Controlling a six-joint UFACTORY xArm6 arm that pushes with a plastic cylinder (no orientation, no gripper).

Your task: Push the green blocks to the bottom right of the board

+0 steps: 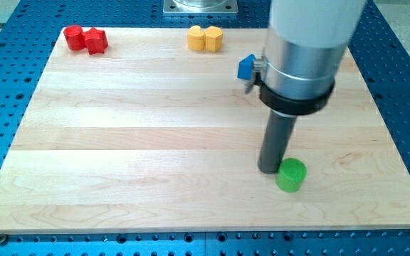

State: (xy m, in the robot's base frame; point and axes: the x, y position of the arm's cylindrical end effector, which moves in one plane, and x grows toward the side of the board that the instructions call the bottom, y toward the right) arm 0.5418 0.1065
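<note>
Pale striped wood surface (119, 142); red blocks (85, 38) top-left, yellow blocks (205, 38) top edge, blue block (245, 67), green cylinder (291, 175) lower right, dark rod (273, 146).

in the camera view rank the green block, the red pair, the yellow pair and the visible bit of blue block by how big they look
1. red pair
2. yellow pair, slightly smaller than the red
3. green cylinder, though it sits nearer the view's bottom, which may enlarge it
4. blue block, partly hidden behind the arm, so its true size is unsure
</note>
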